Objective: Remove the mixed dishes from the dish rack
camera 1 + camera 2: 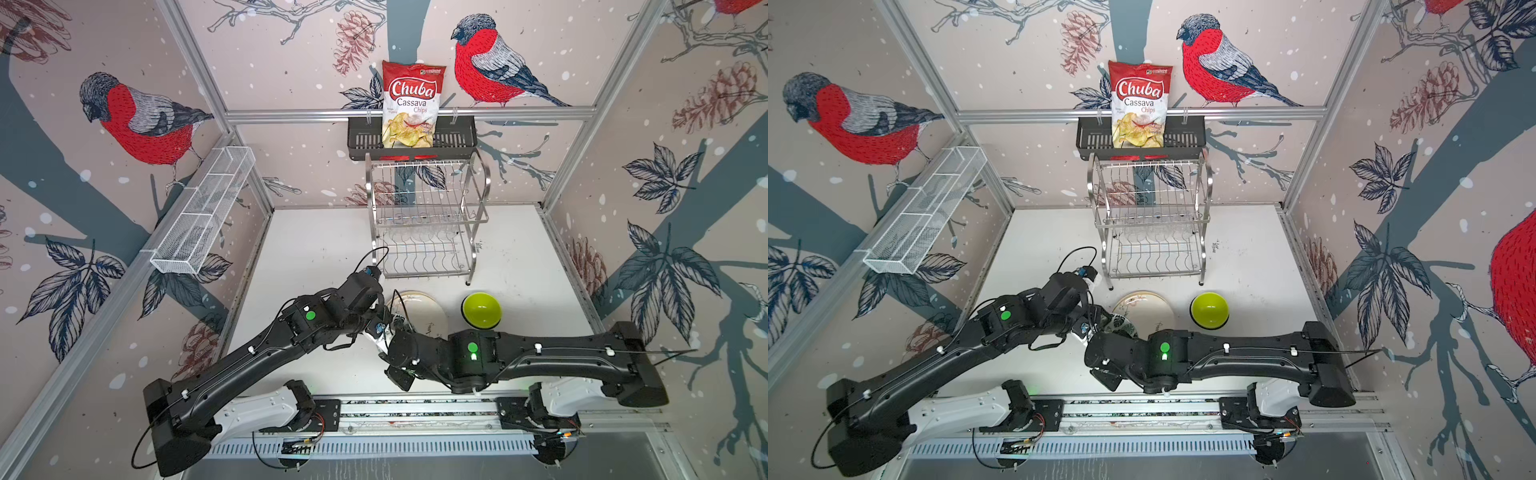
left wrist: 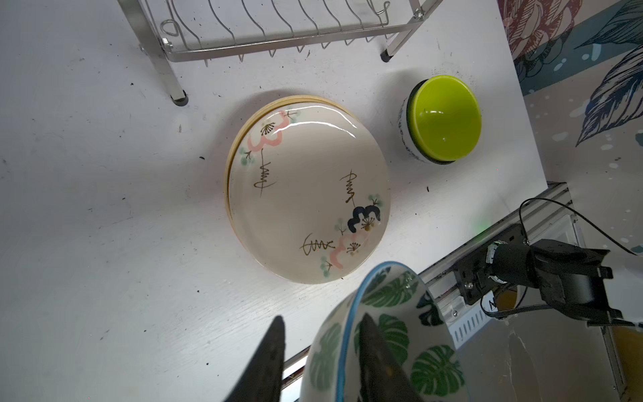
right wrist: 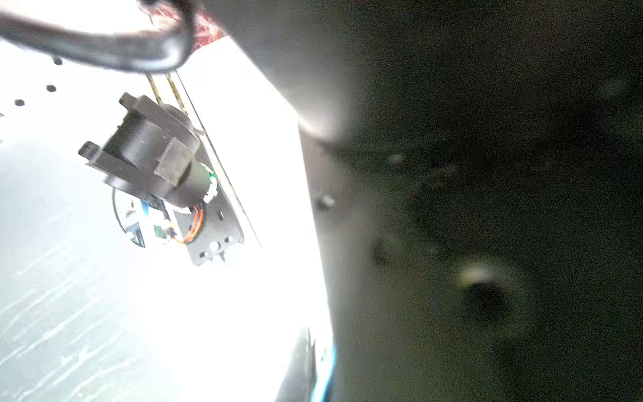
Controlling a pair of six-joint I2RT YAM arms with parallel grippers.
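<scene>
The robot has two long black arms, the left arm (image 1: 249, 361) and the right arm (image 1: 548, 359). Each is chunky and smooth, with a round green dot (image 1: 309, 315) on top, small white clips (image 1: 251, 350) and tiny screws, and a little green light (image 1: 473, 356) glows on the right one. Thin black cables (image 1: 376, 255) loop along them, each arm has a white base (image 1: 262, 409) with orange wires (image 1: 321, 424) on a silver rail (image 1: 415, 409), and the left gripper (image 2: 323, 316) has two dark, pointed fingers (image 2: 268, 358).
</scene>
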